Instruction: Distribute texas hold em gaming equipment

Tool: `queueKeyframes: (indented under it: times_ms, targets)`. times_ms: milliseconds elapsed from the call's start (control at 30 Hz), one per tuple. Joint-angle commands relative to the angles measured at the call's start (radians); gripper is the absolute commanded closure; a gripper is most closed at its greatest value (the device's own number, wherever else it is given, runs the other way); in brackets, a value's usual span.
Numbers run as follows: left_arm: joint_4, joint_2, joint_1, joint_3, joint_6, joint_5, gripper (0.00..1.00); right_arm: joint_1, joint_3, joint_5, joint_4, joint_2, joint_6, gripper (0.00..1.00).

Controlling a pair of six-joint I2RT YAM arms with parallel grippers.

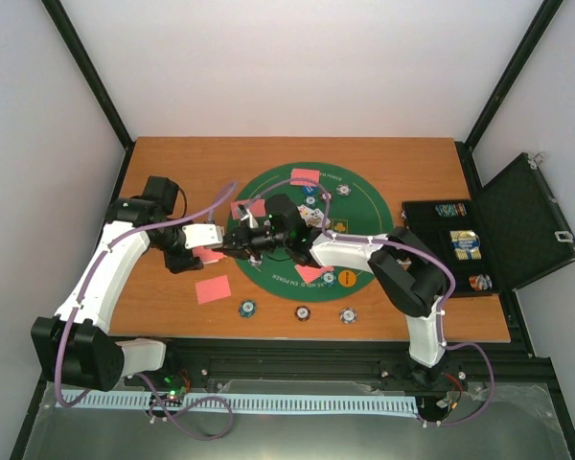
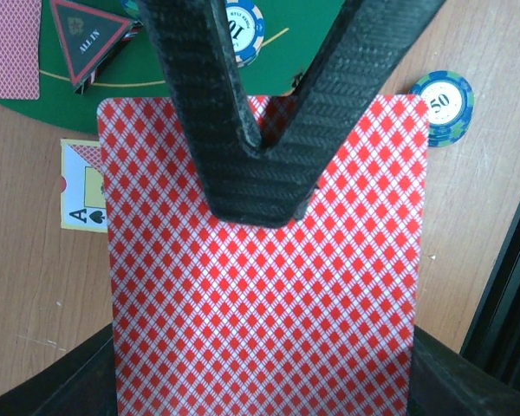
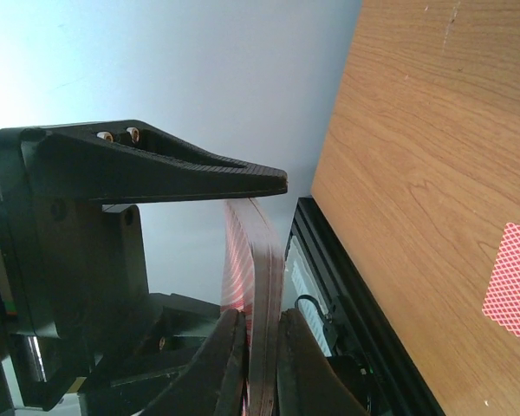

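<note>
We see L gripper (image 2: 262, 195) clamped on the red-backed cards (image 2: 260, 303) above the tabletop (image 1: 172, 163), near the left edge of the green mat (image 1: 362, 201); R gripper (image 3: 262, 368) seems to pinch the same stack's edge.

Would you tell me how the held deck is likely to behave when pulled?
The deck shows several card edges in the right wrist view, so cards may slide apart. It looks thin, so it probably flexes. The right gripper pinches only its edge, so it might slip.
</note>
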Motion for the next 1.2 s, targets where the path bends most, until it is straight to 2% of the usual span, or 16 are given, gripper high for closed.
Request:
queueKeyframes:
  times_ms: [0,200,233,300,333,467,567,867,1000,1167]
  targets:
    - [0.02,-0.02,-0.001,0.016,0.009,-0.008,0.9,-0.016,-0.009,0.013,-0.085,-0.049,-0.044,0.97]
    - [0.021,-0.017,0.0,0.018,0.013,-0.015,0.9,-0.019,-0.012,0.021,-0.156,-0.073,-0.091,0.95]
    - [0.021,-0.017,0.0,0.018,0.013,-0.015,0.9,-0.019,-0.012,0.019,-0.16,-0.074,-0.094,0.9]
    - [0.021,-0.015,-0.001,0.018,0.014,-0.013,0.9,-0.019,-0.01,0.016,-0.159,-0.07,-0.091,0.71]
    - [0.02,-0.015,-0.001,0.017,0.013,-0.014,0.9,-0.019,-0.01,0.013,-0.155,-0.066,-0.086,0.66]
    - [0.019,-0.015,0.0,0.017,0.014,-0.016,0.9,-0.016,0.001,0.009,-0.158,-0.051,-0.087,0.6]
    - [0.02,-0.014,0.0,0.018,0.017,-0.018,0.9,-0.016,0.005,0.01,-0.171,-0.049,-0.092,0.62]
    - [0.036,-0.012,0.0,-0.002,0.025,-0.037,0.9,-0.012,-0.002,0.01,-0.132,-0.069,-0.058,0.87]
    - [0.042,-0.012,0.0,-0.009,0.026,-0.042,0.9,-0.002,-0.019,0.008,-0.077,-0.069,-0.022,0.91]
    - [0.043,-0.015,0.0,-0.012,0.03,-0.047,0.9,0.013,-0.025,0.009,-0.024,-0.059,0.016,0.89]
